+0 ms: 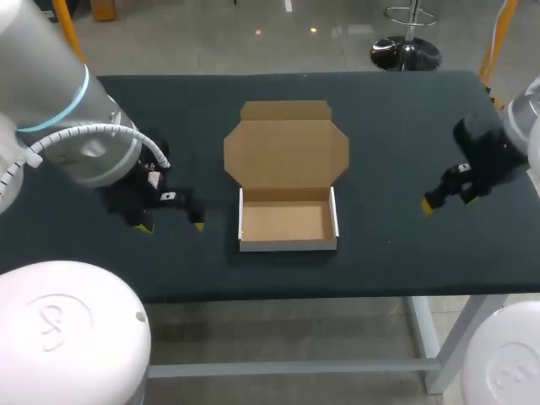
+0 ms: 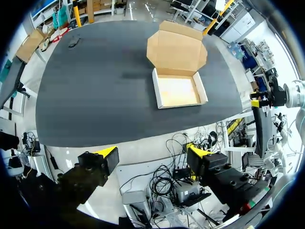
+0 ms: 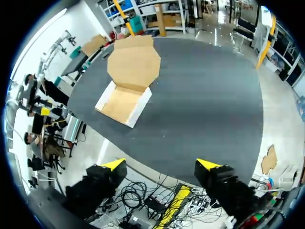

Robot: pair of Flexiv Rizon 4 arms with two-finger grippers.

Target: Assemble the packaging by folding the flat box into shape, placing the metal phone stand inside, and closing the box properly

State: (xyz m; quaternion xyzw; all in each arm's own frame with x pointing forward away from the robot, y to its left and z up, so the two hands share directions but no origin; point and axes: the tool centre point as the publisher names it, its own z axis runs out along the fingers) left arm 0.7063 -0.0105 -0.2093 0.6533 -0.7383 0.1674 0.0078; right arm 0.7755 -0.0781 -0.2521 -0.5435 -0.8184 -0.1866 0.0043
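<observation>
two grippers, both spread wide, nothing in either. the left gripper hangs over the dark table, yellow tips well apart. the box sits near its inner side, not touching. from that wrist the box lies ahead of the fingers, tray open upward, lid standing open, leaning back beyond it. the right gripper hovers further out on the box's other side, and its wrist view shows the fingers parted wide, with the box well ahead.
</observation>
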